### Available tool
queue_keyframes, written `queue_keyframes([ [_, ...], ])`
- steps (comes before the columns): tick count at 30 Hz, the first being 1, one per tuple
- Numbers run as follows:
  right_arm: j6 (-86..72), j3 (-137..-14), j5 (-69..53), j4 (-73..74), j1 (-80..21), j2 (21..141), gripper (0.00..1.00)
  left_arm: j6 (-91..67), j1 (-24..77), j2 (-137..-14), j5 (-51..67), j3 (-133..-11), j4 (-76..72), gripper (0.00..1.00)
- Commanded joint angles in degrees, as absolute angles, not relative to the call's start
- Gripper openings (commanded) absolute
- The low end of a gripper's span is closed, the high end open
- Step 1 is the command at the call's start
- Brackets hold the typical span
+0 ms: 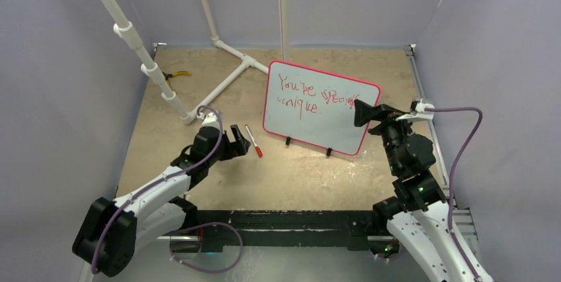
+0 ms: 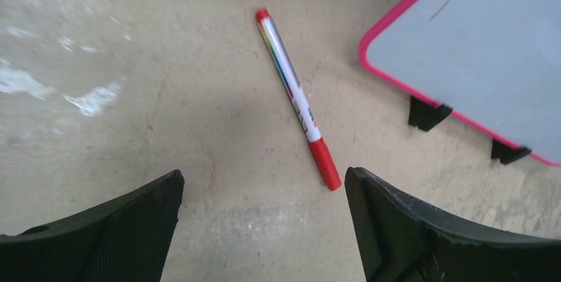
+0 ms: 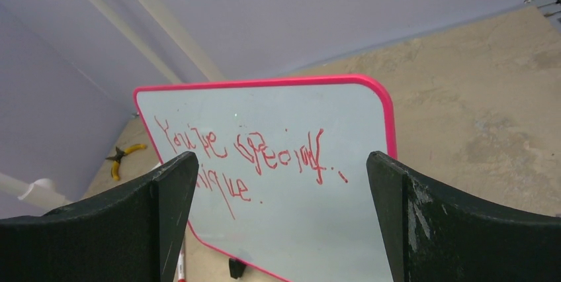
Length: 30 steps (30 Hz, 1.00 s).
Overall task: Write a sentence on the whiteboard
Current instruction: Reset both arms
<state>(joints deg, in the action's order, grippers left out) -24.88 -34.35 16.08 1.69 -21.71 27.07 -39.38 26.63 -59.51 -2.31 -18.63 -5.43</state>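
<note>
Seems finished: two red lines of the sentence (image 1: 311,93) on the whiteboard (image 1: 331,130), propped right of centre. Left gripper (image 2: 263,176) jaws wide, marker (image 2: 294,93) lying free just beyond; lift back without nudging it. Right gripper (image 3: 281,157) wide too, empty, near the board's right edge.

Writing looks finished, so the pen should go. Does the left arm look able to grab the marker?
Probably yes: the marker lies flat on the table just ahead of the left arm's open fingers, with nothing between; the whiteboard stands aside.
</note>
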Motion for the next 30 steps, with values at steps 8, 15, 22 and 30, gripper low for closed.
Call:
queue_keyframes([
  [8,-17.3,-35.6,24.0,-6.3,-21.6,21.3,0.99,-29.4,26.2,-48.5,-25.5,-47.9,17.0,0.96],
  [15,-15.3,-34.1,25.1,-8.4,-21.7,17.6,0.99,-18.8,26.2,-50.3,-28.5,-58.7,19.7,0.97],
  [22,-14.7,-33.7,25.8,-9.1,-21.6,17.2,0.99,-15.6,26.2,-45.6,-28.1,-50.1,11.7,0.97],
  [30,-14.9,-33.4,27.2,-9.6,-21.6,17.8,0.99,-14.6,26.2,-44.6,-29.1,-49.4,12.2,0.97],
])
